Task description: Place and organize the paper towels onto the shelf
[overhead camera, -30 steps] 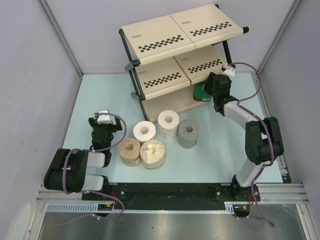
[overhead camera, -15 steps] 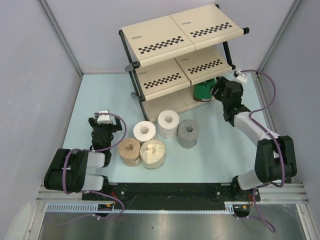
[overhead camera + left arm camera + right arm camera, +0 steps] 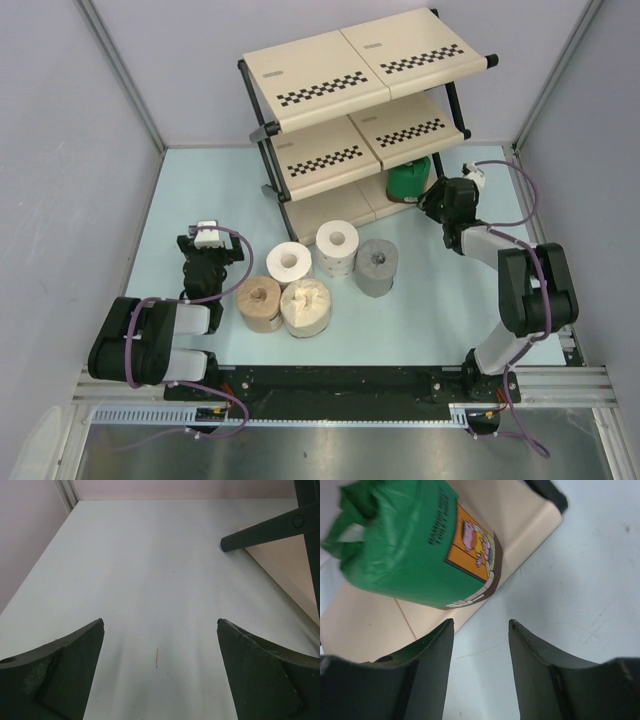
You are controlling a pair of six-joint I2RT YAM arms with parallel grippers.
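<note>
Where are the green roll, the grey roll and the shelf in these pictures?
green roll (image 3: 405,550): right wrist view, on its green wrapper.
grey roll (image 3: 377,260): top external view, on its top face.
shelf (image 3: 330,70): top external view, on its top panel.

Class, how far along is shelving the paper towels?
Done: the green roll sits on the bottom tier of the shelf. In hand: nothing; the right gripper is open beside it, the left gripper open. Left: white roll, second white roll, grey roll, tan roll and cream roll on the table.
</note>
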